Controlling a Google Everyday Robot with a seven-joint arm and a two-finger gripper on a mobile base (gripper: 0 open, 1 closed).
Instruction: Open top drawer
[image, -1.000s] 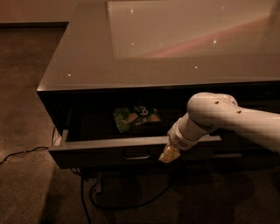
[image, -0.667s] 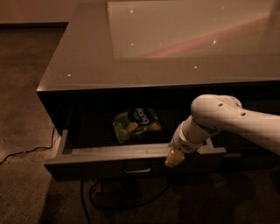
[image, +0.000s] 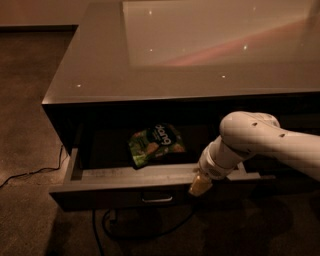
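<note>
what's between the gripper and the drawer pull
Only bare drawer front, in the camera view; the gripper is at the drawer's front edge, right of the pull.

We see a smooth white arm (image: 270, 142) with a rounded, bulbous joint housing marked by a few small dark dots. It narrows through a short cylindrical white wrist to our gripper (image: 199, 186), a pale yellowish tip at the top drawer (image: 100, 197) front edge.
</note>
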